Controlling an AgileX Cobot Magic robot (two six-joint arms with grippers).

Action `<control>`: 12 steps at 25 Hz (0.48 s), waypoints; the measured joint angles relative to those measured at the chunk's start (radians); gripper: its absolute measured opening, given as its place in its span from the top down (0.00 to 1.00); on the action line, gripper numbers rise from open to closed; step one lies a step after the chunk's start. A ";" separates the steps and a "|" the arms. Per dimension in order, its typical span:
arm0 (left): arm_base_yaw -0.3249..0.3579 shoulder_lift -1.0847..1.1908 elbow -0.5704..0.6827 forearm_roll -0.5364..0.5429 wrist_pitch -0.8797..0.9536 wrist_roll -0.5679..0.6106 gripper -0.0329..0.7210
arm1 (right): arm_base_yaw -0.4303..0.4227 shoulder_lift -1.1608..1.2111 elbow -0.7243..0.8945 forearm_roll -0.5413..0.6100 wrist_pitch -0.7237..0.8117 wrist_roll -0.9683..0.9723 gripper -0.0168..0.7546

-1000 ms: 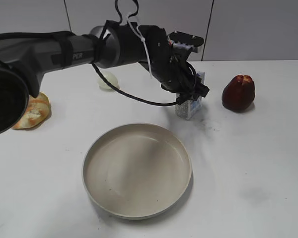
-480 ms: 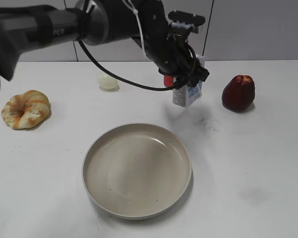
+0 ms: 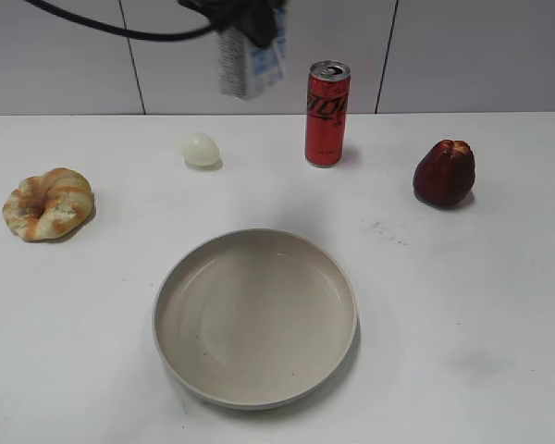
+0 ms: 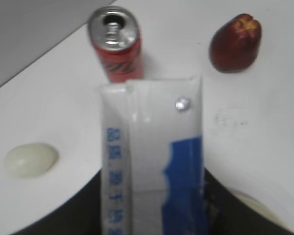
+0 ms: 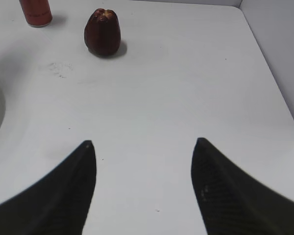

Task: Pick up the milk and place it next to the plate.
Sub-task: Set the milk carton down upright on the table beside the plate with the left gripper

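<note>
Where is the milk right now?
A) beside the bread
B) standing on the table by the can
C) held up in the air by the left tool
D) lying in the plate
C: the milk hangs high above the table at the top of the exterior view, and the left wrist view shows it gripped in the left tool.

The tall red aluminium soda can [image 3: 327,113], standing near the far edge of the white surface [image 3: 462,305], carries black lettering down its side, too small to read. The small white-and-blue gable-top milk carton [image 4: 154,161] shows blurred blue characters along one edge, unreadable.
</note>
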 joint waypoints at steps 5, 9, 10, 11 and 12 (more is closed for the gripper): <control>0.131 -0.223 0.216 0.057 0.025 -0.012 0.57 | 0.000 0.000 0.000 0.000 0.000 0.000 0.37; 0.258 -0.410 0.465 0.070 0.024 -0.032 0.57 | 0.000 0.000 0.000 0.000 0.000 0.000 0.37; 0.282 -0.455 0.540 0.072 0.015 -0.046 0.57 | 0.000 0.000 0.000 0.000 0.000 0.000 0.37; 0.308 -0.499 0.618 0.072 -0.004 -0.056 0.57 | 0.000 0.000 0.000 0.000 0.000 0.000 0.37; 0.326 -0.533 0.698 0.072 -0.031 -0.063 0.57 | 0.000 0.000 0.000 0.000 0.000 0.000 0.37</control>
